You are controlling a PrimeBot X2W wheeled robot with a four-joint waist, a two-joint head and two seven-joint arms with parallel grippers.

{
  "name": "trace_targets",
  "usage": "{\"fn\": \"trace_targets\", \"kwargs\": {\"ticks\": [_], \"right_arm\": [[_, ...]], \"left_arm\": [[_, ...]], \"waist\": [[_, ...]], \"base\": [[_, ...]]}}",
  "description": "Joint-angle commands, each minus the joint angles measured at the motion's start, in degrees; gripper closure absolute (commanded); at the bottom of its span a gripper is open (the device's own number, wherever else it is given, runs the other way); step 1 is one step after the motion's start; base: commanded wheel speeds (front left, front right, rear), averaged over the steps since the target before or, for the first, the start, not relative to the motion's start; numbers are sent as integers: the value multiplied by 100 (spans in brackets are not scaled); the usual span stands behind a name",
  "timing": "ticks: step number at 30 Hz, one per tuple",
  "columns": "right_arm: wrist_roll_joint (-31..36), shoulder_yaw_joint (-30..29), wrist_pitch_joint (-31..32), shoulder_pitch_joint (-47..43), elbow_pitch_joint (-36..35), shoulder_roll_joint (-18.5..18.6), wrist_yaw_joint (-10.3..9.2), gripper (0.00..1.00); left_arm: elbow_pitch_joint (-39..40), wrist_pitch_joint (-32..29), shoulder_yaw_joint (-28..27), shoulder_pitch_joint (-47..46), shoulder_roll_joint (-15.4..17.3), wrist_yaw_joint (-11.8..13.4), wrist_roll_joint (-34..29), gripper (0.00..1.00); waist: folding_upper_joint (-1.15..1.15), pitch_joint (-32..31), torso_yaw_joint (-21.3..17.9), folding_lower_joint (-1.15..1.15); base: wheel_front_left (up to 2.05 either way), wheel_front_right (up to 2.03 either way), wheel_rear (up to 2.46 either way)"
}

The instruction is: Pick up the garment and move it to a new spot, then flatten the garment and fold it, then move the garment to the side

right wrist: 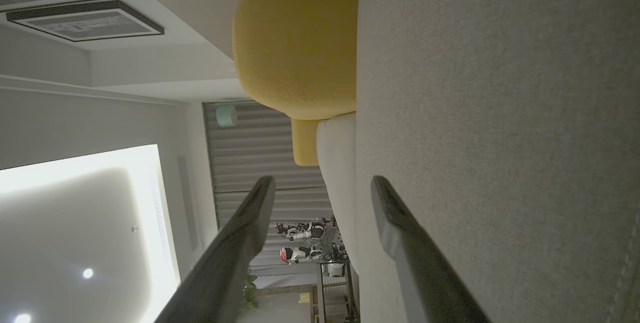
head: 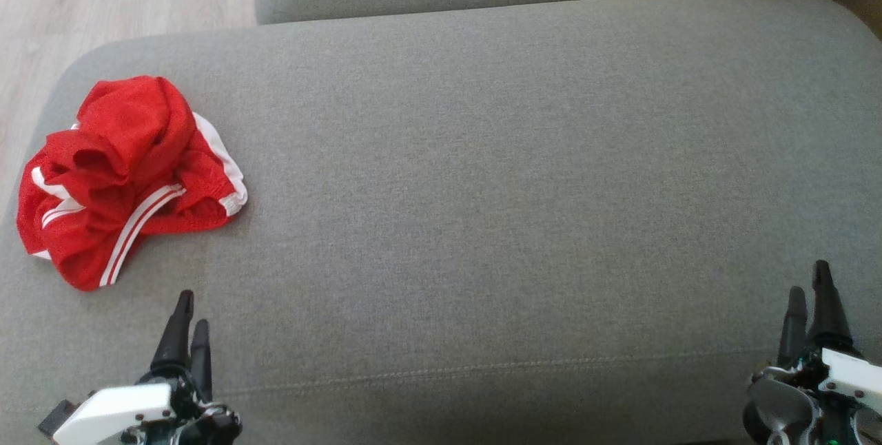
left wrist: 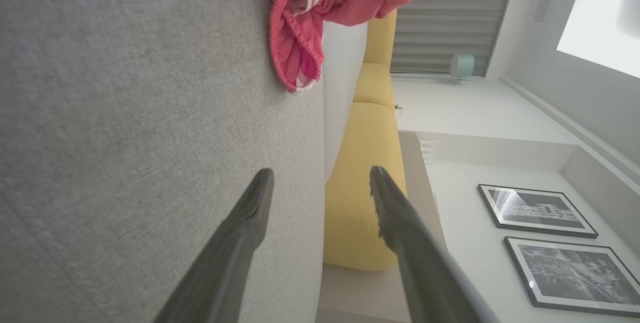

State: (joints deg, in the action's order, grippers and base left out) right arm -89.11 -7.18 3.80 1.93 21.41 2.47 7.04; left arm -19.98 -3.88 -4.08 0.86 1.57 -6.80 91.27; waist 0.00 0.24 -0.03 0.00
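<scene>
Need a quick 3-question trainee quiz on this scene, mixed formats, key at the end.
1. Fill in: the left tool and right tool both stand ____, holding nothing.
2. Which is nearer the red garment? A) left tool B) right tool C) both equally near
3. True or false: the garment is already folded flat.

Key:
1. open
2. A
3. False; it lies crumpled on the grey cushion.

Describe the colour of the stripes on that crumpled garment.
White stripes on crumpled red mesh garment; head view.
</scene>
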Motion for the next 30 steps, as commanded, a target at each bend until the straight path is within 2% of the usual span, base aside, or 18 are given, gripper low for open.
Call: {"fn": "trace_targets", "kwargs": {"ticks": [1,16,30], "right_arm": [[91,24,-38,300,-187,22,6,0],[1232,-36,-272,514,-587,25,11,0],[2869,258,-523,758,-1192,27,17,0]], "left_arm": [[225,44,-24,-287,53,-23,-54,0],[556,278,-184,-431,63,-29,-587,0],[1139,530,-460,-597,74,-14,-1513,0]], "waist": [[0,1,1,0],[0,75,21,0],[0,84,67,0]], "base": [[0,0,0],[0,0,0],[0,0,0]]}}
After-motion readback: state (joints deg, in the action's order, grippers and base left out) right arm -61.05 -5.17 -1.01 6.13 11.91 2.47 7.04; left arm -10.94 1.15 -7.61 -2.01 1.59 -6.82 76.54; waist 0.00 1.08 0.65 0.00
